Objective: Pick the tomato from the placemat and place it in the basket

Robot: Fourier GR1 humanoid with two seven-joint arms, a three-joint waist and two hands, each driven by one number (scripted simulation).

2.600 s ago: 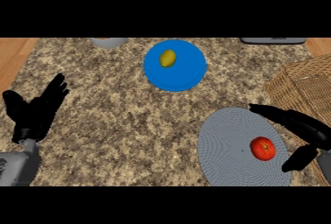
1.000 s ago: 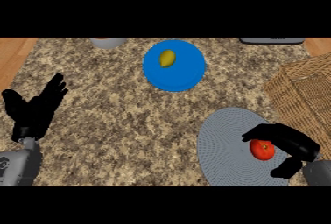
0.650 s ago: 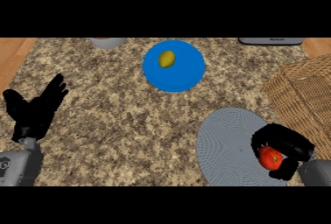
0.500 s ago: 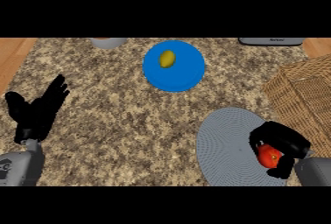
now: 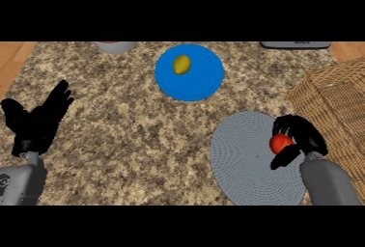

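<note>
right hand (image 5: 302, 139) curled round the tomato (image 5: 279, 143) at the right side of the placemat (image 5: 242, 155).

the right hand's fingers and thumb bend round the red tomato from above and from the right, so only its left face shows; the tomato sits over the right part of the round grey placemat, and whether it rests on the mat or is lifted off it cannot be told. the wicker basket (image 5: 335, 103) stands just beside the placemat, to the right of the hand. the left hand (image 5: 37, 121) rests open at the view's left edge, fingers straight and up, holding nothing. farther back on the speckled counter (image 5: 128, 140) lies a blue plate (image 5: 200, 82) with a yellow fruit (image 5: 182, 64) on it, well apart from the placemat. a grey bowl (image 5: 115, 46) and a dark object (image 5: 296, 44) show partly at the far edge.
</note>
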